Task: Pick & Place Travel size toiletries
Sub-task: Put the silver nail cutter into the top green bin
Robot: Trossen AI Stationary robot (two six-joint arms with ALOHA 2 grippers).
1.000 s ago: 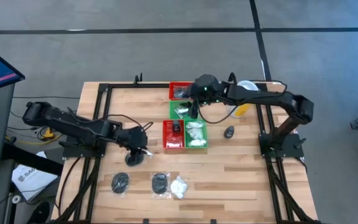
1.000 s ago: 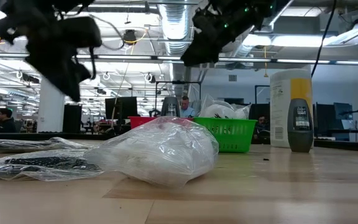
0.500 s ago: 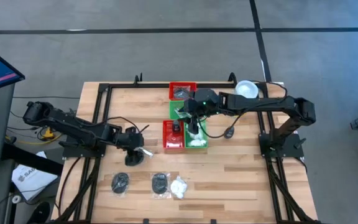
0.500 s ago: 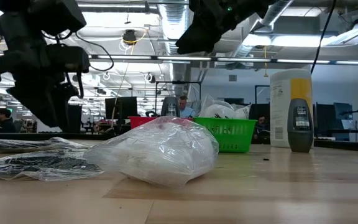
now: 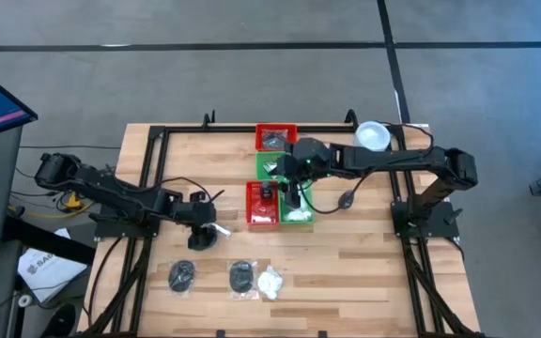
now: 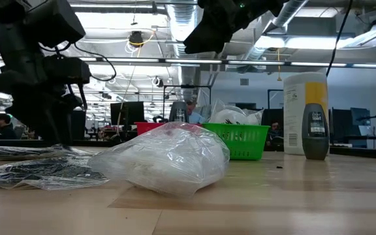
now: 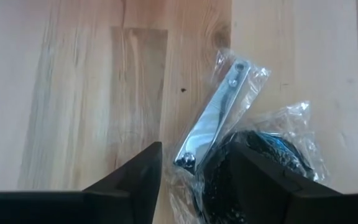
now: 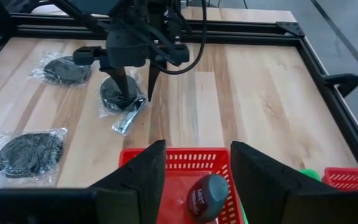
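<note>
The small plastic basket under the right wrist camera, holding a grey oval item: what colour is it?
Red basket; the right wrist view shows it best.

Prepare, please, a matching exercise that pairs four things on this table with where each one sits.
Things:
1. silvery metal clipper in a clear plastic packet
2. dark grey oval bottle
3. white puffy lump in a clear packet
4. tall yellow canister with a white lid

Places:
A. far right corner of the wooden table
B. under the open left tool
C. near edge of the table, beside a dark disc packet
D. inside a square red plastic tray

Pairs: 1-B, 2-D, 3-C, 4-A.
</note>
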